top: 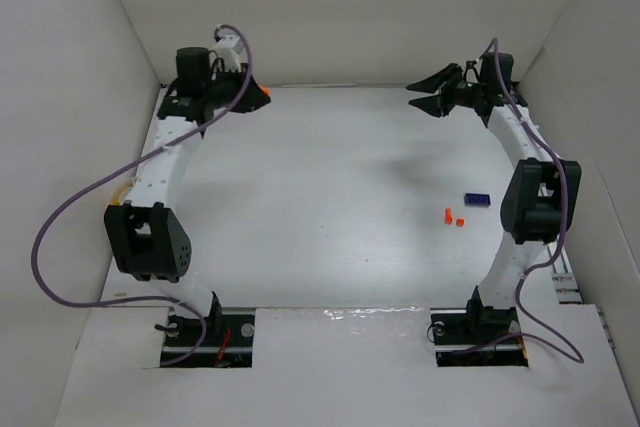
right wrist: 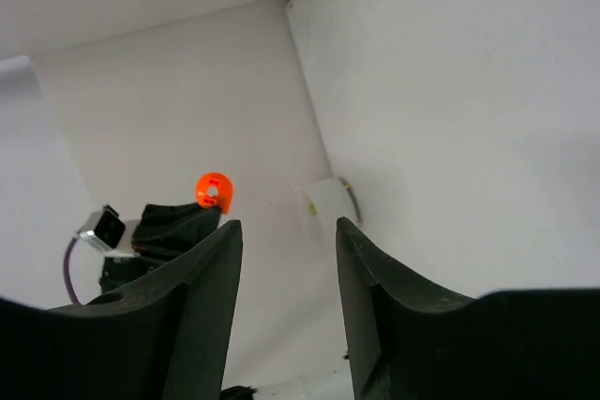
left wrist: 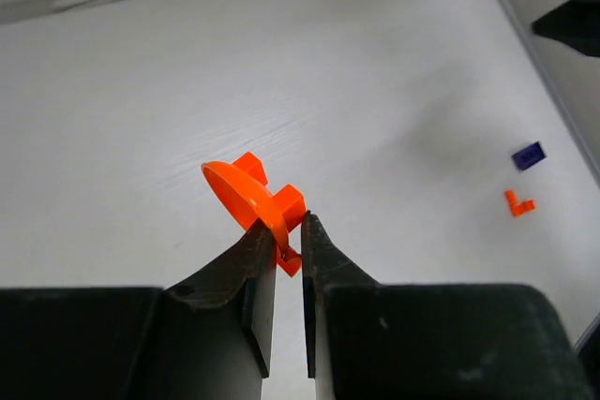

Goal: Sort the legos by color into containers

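Far to the left of the blue brick (top: 476,199), up by the back wall, the left gripper (left wrist: 292,231) is clamped tight on the rim of a small round orange dish (left wrist: 236,192). The dish hangs tilted on its edge, with orange pieces (left wrist: 289,201) showing against its inner face; whether they sit loose I cannot tell. The dish looks like thin, stiff, light plastic, and pinched by one lip it would probably swing or spill, so a grip across the rim with the dish level would be safer. Behind the blue brick and a little to its left, the right gripper (top: 425,95) points across toward the dish, its jaws standing apart with nothing between them. Just left of the blue brick and slightly nearer the arm bases lies a loose orange pair (left wrist: 517,201), flat on the white floor and well apart from both grippers. These bricks are hard, smooth and nearly weightless, about the size of a fingertip. They are best pinched across their flat sides, squarely, since a skewed squeeze would likely flick them away. The blue brick itself lies alone on the floor.
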Robot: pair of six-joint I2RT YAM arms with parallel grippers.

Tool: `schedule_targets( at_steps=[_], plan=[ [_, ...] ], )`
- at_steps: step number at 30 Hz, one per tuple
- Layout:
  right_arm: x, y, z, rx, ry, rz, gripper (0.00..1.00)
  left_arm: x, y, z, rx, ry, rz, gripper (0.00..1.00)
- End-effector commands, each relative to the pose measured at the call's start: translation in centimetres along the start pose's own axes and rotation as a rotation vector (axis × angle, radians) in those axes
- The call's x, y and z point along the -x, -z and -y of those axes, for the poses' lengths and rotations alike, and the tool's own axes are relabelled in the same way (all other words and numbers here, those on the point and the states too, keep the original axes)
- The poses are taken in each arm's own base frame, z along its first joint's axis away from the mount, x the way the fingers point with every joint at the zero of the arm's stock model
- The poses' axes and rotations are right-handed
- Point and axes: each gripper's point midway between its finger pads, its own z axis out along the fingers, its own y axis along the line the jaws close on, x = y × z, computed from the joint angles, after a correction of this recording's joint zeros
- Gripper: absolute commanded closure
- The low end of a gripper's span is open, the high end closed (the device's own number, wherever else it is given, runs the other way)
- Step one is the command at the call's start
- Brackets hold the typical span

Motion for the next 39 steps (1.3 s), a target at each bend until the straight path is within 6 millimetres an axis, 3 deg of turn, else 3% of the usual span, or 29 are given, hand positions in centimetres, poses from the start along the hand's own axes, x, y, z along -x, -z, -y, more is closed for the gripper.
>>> schedule_targets(
  at_steps=[1,2,3,5,6,8,9,14,19,23,27,33,39],
  plan=[
    [-0.7,1.2,-1.8,-0.01,0.191,0.026,0.5,-2.9,5.6,-2.6,0.032,0.078,-0.179,1.0],
    [-0.6,1.2,-1.5,-0.022,0.197,0.032,0.5,-4.1,8.1,-4.1,0.052,0.129,-0.224,1.0],
    [-0.9,1.4,-1.3,-0.026,0.193,0.03,0.5,-3.9,9.3,-4.1,-0.004,0.023,-0.232,1.0],
    [-1.0,1.1,0.0,-0.042,0.183,0.022,0.5,-4.2,11.8,-4.9,-0.012,-0.031,-0.253,0.98],
    [-1.1,1.2,-0.2,-0.036,0.19,0.025,0.5,-4.9,13.1,-4.3,-0.033,-0.032,-0.293,0.98],
    [-1.2,1.2,0.3,-0.042,0.206,0.022,0.5,-5.2,14.4,-4.6,-0.037,-0.094,-0.317,0.98],
    [-1.2,1.2,0.3,-0.042,0.206,0.022,0.5,-6.3,15.5,-4.7,-0.037,-0.048,-0.361,0.99],
    [-1.4,0.8,0.4,-0.048,0.223,0.009,0.5,-6.8,18.0,-6.7,0.127,-0.066,-0.392,1.0],
    [-1.7,-0.1,0.1,-0.04,0.233,-0.014,0.5,-7.9,20.7,-6.6,0.243,-0.158,-0.427,1.0],
    [-1.6,-0.8,1.0,-0.041,0.219,-0.038,0.5,-9.9,22.6,-8.0,0.335,-0.242,-0.517,1.0],
    [-2.0,-1.3,0.8,-0.03,0.221,-0.065,0.51,-13.2,24.3,-9.9,0.378,-0.303,-0.65,1.0],
    [-2.0,-1.3,0.4,-0.017,0.226,-0.079,0.51,-15.9,25.8,-12.6,0.403,-0.308,-0.778,1.0],
    [-2.0,-1.3,0.4,-0.017,0.226,-0.079,0.51,-16.1,27.0,-14.9,0.449,-0.258,-0.812,1.0]
  ],
)
